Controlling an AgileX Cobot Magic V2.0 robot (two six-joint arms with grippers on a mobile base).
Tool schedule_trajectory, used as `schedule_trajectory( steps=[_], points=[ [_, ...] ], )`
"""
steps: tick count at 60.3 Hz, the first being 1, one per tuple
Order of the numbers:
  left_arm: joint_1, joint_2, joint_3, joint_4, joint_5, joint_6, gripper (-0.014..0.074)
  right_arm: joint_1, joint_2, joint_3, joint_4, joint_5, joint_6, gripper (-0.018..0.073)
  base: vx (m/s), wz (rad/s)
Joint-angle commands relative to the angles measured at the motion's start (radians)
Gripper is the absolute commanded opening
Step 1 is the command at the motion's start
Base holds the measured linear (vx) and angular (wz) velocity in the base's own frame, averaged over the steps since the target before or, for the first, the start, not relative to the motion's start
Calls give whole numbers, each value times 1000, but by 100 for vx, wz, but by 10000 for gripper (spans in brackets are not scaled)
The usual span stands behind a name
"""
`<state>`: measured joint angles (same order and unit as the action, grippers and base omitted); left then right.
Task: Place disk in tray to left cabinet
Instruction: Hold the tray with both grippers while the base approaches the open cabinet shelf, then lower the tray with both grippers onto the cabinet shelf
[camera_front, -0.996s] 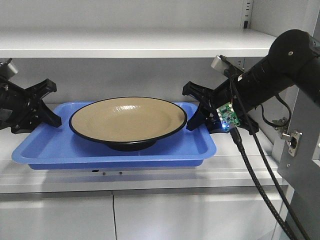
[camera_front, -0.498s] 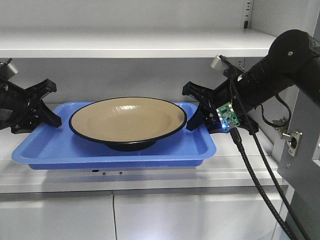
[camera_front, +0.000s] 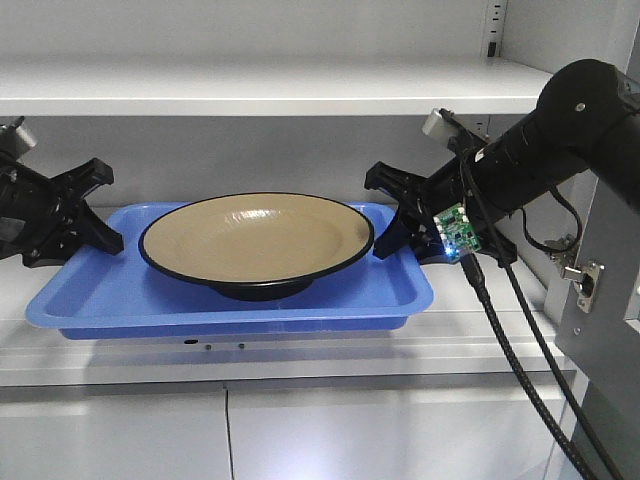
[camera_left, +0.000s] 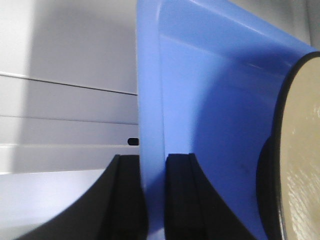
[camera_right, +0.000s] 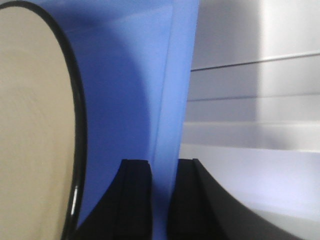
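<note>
The tan disk (camera_front: 255, 240) with its black rim lies in the middle of the blue tray (camera_front: 230, 312). The tray is level, low over the left cabinet's white shelf (camera_front: 300, 355); whether it touches the shelf does not show. My left gripper (camera_front: 100, 210) is shut on the tray's left rim, and my right gripper (camera_front: 387, 215) is shut on its right rim. In the left wrist view the gripper (camera_left: 152, 161) pinches the tray wall (camera_left: 150, 100), with the disk (camera_left: 302, 150) at the right. The right wrist view shows its gripper (camera_right: 161, 165) clamping the tray wall (camera_right: 175, 90), the disk (camera_right: 35, 125) at the left.
Another white shelf (camera_front: 270, 90) runs close above the tray. A perforated rail (camera_front: 495, 25) and the hinged grey door (camera_front: 600, 310) stand at the right, beside my right arm and its cables (camera_front: 510, 350). Lower double doors (camera_front: 225, 430) are below.
</note>
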<state>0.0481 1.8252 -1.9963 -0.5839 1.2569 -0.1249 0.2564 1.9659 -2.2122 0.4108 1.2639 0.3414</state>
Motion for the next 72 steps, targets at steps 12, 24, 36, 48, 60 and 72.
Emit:
schedule_trajectory(
  steps=[12, 24, 36, 48, 60, 72],
  points=[
    [-23, -24, -37, -163, -56, 6, -1, 21, -16, -39, 81, -133, -13, -1, 0, 0],
    [-23, 28, -37, -163, -105, 6, -1, 21, 38, -39, 78, -212, -14, -1, 0, 0],
    [-23, 79, -37, -164, -168, 6, -1, 21, 79, -39, 76, -264, -36, -1, 0, 0],
    [-23, 145, -37, -165, -291, 6, -1, 21, 147, -39, 78, -402, -59, -1, 0, 0],
    [-23, 186, -37, -160, -387, 6, -1, 21, 196, -39, 78, -494, -63, -1, 0, 0],
    [-24, 241, -37, -156, -477, 6, -1, 21, 246, -39, 80, -605, -66, -1, 0, 0]
  ],
)
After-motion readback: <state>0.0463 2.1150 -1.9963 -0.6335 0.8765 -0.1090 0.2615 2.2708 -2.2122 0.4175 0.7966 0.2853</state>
